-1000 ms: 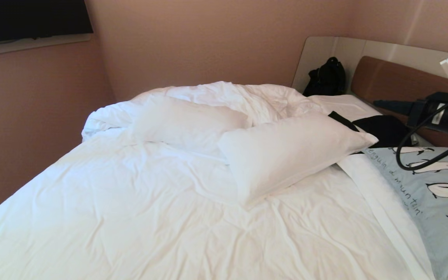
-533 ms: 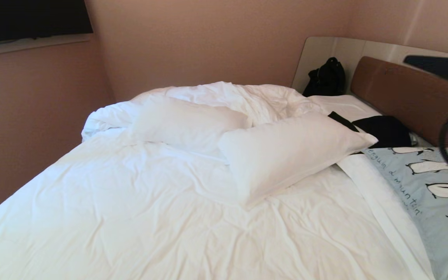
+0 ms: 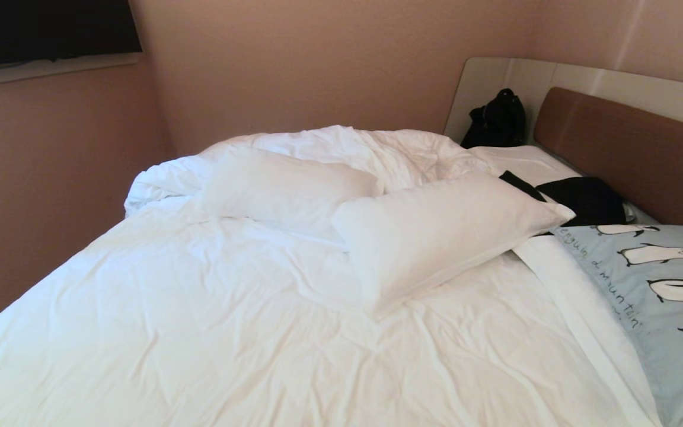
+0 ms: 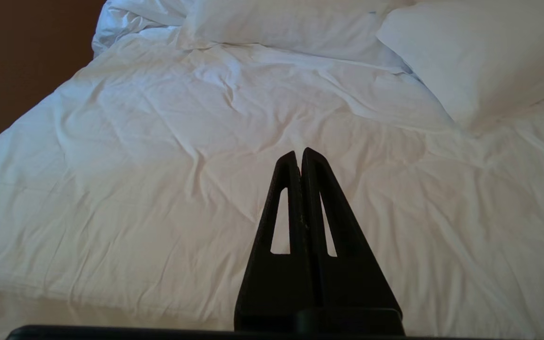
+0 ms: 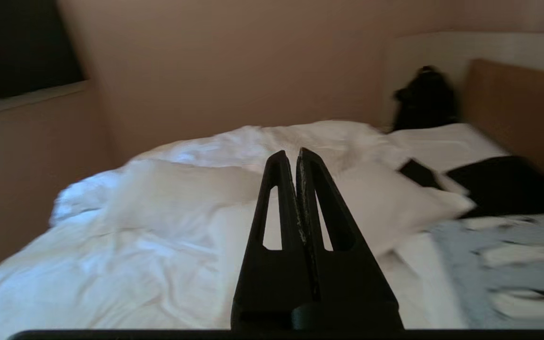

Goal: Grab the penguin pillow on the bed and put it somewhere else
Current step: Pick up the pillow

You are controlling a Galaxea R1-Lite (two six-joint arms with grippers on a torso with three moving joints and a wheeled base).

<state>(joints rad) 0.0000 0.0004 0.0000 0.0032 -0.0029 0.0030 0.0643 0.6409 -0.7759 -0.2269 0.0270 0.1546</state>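
Both pincers are pressed together on nothing: the right gripper (image 5: 296, 153) hangs above the bed with its tips aimed across the sheets, and the left gripper (image 4: 299, 153) is parked low over the rumpled duvet, neither showing in the head view.

By size, the bed (image 3: 199, 332) fills the scene, white and wrinkled, against a brown headboard (image 3: 632, 148). Two plain white pillows (image 3: 436, 231) lie across its middle. The penguin pillow (image 3: 667, 296) lies flat at the robot's right edge of the mattress, just beside the nearer white pillow's corner. Dark clothing (image 3: 584, 198) sits beyond it, and a black bag (image 3: 498, 121) in the corner.

Judging by this, nothing is done yet: the pillow is ungrasped, so reach, grip, lift and placement all remain.
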